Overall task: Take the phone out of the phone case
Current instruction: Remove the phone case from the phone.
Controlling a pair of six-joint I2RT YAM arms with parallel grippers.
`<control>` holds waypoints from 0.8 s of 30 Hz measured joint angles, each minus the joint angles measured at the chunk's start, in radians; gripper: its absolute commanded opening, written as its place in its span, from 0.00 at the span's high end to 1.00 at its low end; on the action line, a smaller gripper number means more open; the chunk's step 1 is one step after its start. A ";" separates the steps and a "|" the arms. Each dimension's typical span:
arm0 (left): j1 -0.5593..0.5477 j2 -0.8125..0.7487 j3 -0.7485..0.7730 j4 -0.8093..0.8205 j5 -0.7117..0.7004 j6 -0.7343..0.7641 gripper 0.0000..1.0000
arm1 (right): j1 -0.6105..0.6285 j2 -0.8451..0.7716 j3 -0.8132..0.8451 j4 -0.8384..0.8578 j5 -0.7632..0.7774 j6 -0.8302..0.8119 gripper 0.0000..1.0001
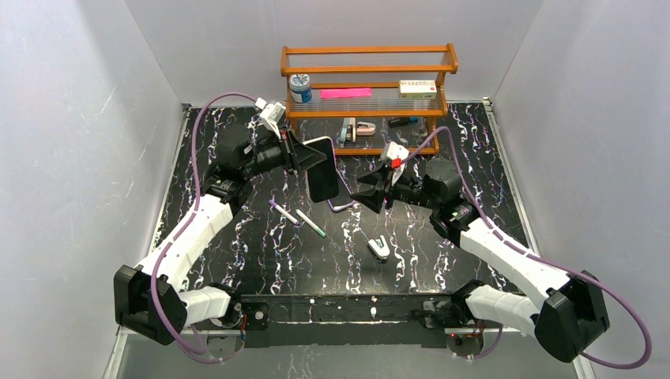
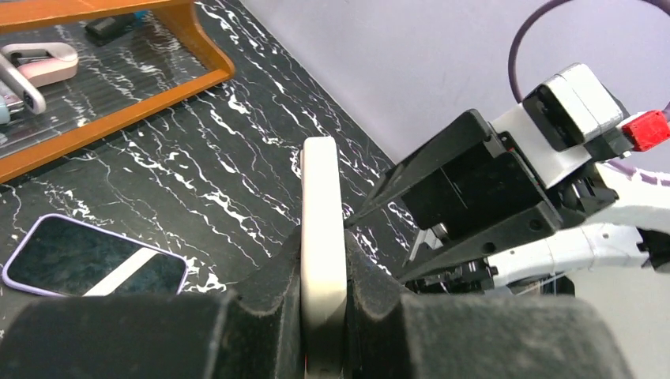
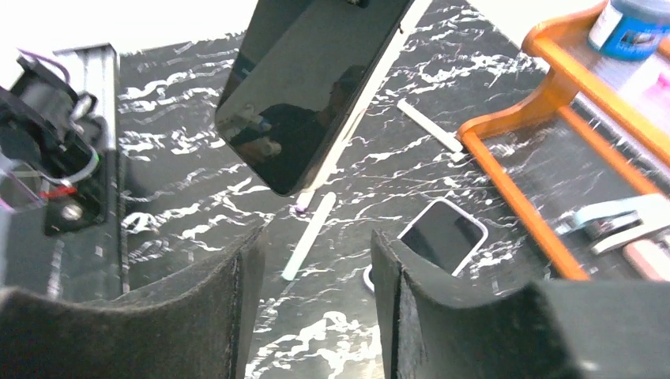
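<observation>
My left gripper (image 1: 304, 154) is shut on the phone (image 1: 321, 175), a dark-screened slab with a cream-white edge, and holds it on edge above the table's middle. In the left wrist view the phone's edge (image 2: 320, 205) stands between the pads, with the gripper (image 2: 322, 253) closed on it. A second, lilac-rimmed phone lies flat on the table, apart from the held one; only its rim shows in the top view (image 1: 341, 208). My right gripper (image 1: 365, 193) is open and empty just right of the phone. In its wrist view, the gripper (image 3: 312, 253) has the phone (image 3: 308, 87) above and the second phone beyond its right finger.
A wooden rack (image 1: 367, 71) stands at the back with a jar, a pink card, a box and small tools. Two pens (image 1: 284, 212) (image 1: 310, 223) lie left of centre. A small white clip-like object (image 1: 378, 247) lies nearer the front. Grey walls close in three sides.
</observation>
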 measured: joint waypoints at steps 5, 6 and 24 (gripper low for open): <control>0.000 0.002 -0.027 0.064 -0.047 -0.066 1.00 | -0.001 -0.010 -0.003 0.005 0.051 0.296 0.40; 0.000 0.003 -0.034 0.082 -0.051 -0.084 1.00 | -0.001 -0.002 -0.001 0.004 0.058 0.362 0.40; 0.005 0.022 -0.083 0.293 -0.057 -0.304 1.00 | -0.016 0.135 0.003 0.231 0.060 1.004 0.53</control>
